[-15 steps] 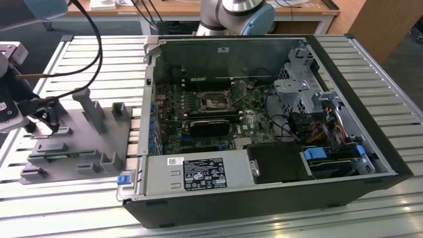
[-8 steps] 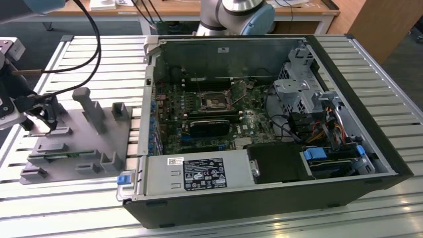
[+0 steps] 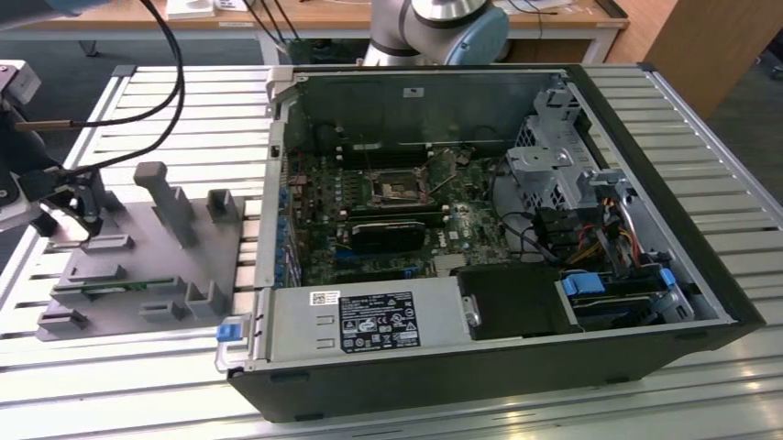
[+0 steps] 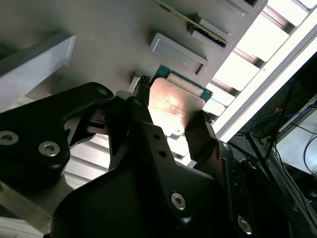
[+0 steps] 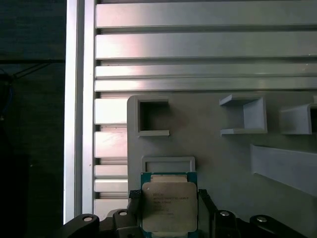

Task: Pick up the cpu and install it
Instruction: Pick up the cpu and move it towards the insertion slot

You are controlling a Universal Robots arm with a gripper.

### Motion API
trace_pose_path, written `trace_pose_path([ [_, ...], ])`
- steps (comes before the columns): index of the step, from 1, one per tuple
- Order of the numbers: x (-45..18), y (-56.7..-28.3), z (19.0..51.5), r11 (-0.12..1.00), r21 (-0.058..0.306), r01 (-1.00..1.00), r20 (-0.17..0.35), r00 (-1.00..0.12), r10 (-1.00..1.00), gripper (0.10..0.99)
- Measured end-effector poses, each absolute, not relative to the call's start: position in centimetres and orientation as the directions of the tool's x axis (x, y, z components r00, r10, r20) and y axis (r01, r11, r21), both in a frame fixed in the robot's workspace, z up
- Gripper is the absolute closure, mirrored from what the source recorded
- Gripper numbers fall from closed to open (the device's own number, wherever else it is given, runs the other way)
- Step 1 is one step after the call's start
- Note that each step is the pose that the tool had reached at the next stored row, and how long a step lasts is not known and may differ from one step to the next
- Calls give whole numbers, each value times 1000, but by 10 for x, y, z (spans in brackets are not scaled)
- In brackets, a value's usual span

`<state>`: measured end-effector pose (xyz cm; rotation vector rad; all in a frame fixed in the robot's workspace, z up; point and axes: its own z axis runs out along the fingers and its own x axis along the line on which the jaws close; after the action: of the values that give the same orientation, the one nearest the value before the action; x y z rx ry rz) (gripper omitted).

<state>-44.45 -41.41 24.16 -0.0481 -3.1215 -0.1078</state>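
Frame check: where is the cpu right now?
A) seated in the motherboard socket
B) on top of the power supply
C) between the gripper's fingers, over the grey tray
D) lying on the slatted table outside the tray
C: in both wrist views the cpu sits between the fingers of the gripper, which close on two opposite edges, with the grey tray behind it.

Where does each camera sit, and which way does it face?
Exterior view: off the arm, looking down on the open computer case and grey tray; arm and end effector show.
First wrist view: at the wrist, looking down past the end effector onto the cpu.
Second wrist view: at the wrist, slanting along the end effector toward the cpu.
Both wrist views share the gripped cpu over the grey tray.
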Motion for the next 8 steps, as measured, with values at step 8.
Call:
trace_pose_path([
  [8,-444,-414,249,997,69,31,19,-999,30,549],
])
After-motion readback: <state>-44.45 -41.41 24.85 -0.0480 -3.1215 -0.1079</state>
